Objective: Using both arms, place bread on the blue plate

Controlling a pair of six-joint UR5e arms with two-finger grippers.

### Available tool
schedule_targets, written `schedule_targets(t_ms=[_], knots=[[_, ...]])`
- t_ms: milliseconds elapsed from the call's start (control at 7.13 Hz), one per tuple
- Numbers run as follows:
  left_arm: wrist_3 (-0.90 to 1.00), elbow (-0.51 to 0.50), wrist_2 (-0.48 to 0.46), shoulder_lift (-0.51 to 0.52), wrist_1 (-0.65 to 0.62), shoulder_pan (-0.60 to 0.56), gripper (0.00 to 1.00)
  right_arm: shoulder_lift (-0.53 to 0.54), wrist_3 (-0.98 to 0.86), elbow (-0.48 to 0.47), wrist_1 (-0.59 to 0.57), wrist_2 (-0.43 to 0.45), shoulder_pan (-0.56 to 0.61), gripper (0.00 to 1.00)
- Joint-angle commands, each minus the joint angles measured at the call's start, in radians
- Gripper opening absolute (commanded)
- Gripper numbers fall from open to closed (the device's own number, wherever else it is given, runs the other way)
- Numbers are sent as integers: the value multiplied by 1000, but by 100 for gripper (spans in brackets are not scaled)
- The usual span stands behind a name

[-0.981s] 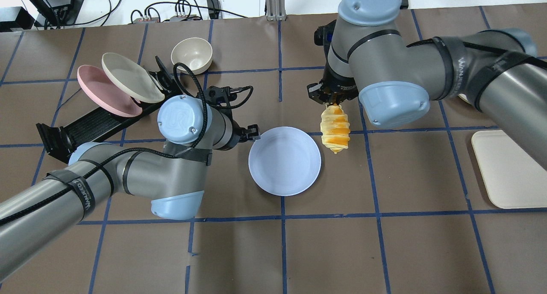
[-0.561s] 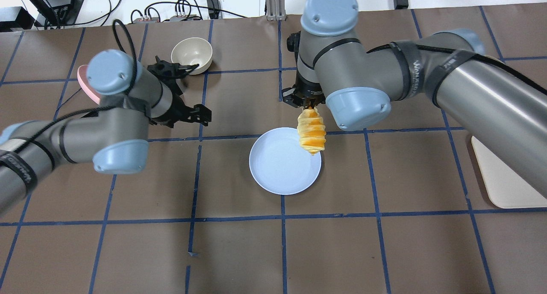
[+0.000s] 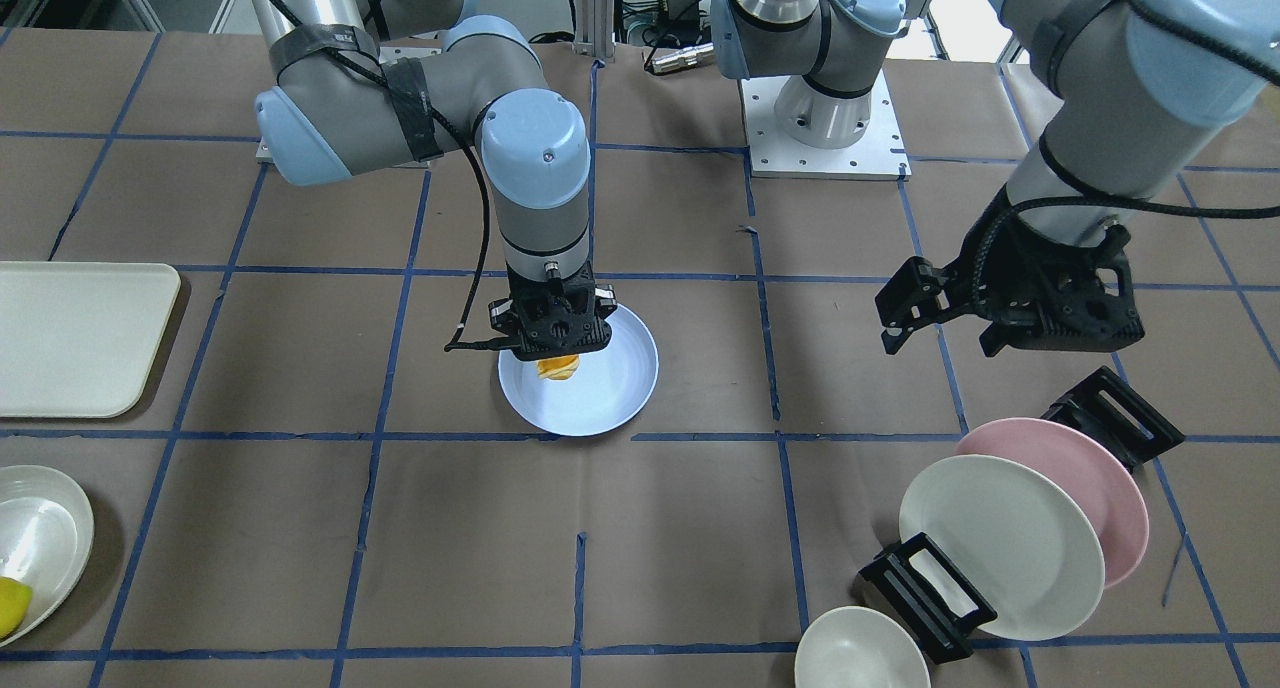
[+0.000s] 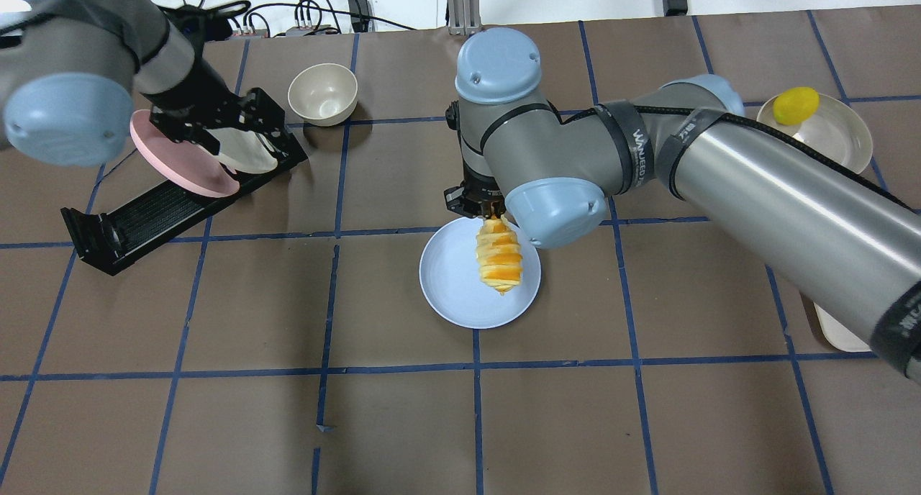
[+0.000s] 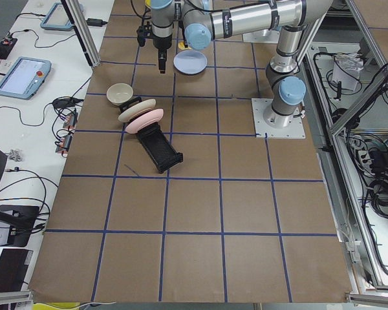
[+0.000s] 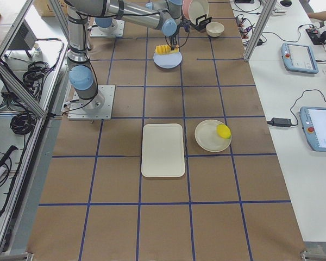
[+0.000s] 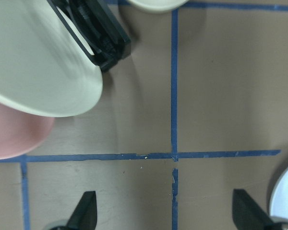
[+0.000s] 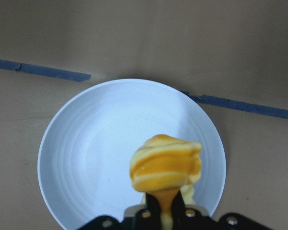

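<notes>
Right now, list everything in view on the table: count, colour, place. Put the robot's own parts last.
bread: one, yellow-orange, hanging from the right claw over the blue plate
blue plate: one, pale blue, table centre
pink plate: one, pink, leaning in the rack
white plate: one, cream-white, in the rack next to the pink plate
rack: one, black, robot's left side
bowl: one, cream, beside the rack
dish: one, cream, robot's right side
yellow piece: one, yellow, in the dish
tray: one, cream, robot's right side
right claw: one, black, shut on the bread
left claw: one, black, open and empty, above the table by the rack
</notes>
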State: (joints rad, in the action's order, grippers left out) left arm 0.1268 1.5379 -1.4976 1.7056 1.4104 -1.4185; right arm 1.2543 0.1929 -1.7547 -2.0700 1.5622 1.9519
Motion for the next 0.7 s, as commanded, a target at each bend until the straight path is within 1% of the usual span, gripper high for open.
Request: schedule_targets(t_ms=[0, 140, 280, 421, 561], knots=[[-1, -33, -10, 5, 50, 1, 100, -9, 2, -31, -39, -4, 12, 1], [-1, -33, -12, 5, 82, 3, 100, -27, 17, -28, -68, -25, 22, 1], [-1, -33, -13, -3, 128, 3, 100, -56, 48, -25, -111, -28, 41, 2], [-9, -35, -13, -4, 142, 3, 100, -76, 48, -31, -139, -24, 47, 2], [-9, -33, -13, -4, 144, 3, 100, -78, 48, -37, -140, -24, 47, 5]])
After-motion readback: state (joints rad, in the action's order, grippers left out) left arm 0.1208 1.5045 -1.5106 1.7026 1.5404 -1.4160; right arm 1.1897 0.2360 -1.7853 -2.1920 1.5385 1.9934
